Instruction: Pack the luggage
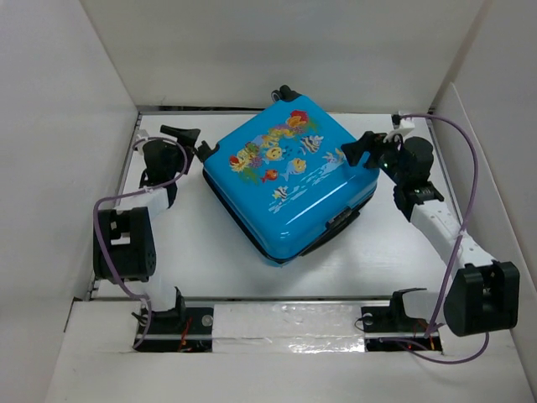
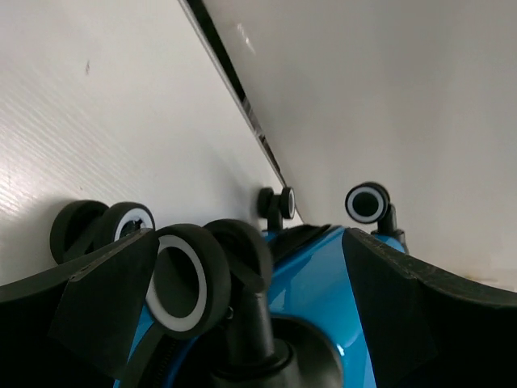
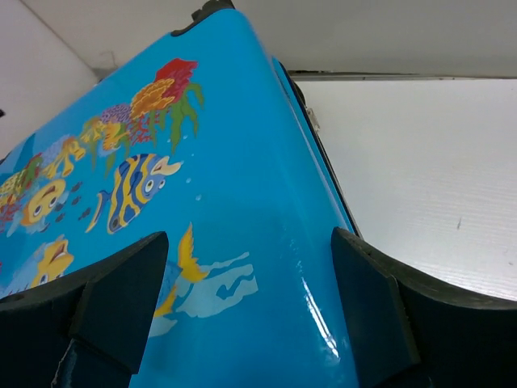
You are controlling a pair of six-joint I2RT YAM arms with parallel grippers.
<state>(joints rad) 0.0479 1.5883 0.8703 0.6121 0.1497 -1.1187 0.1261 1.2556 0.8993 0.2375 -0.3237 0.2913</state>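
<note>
Table (image 1: pixel 210 269): we see a white surface, with a dark strip along its far edge.
Luggage (image 1: pixel 285 180): we find it lying flat mid-table, closed, fish-print shell up, turned diagonally, wheels toward the far side.

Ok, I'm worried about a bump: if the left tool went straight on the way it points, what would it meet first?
Probably the nearest black wheel of the blue suitcase, right ahead between the open fingers of the left tool.
</note>
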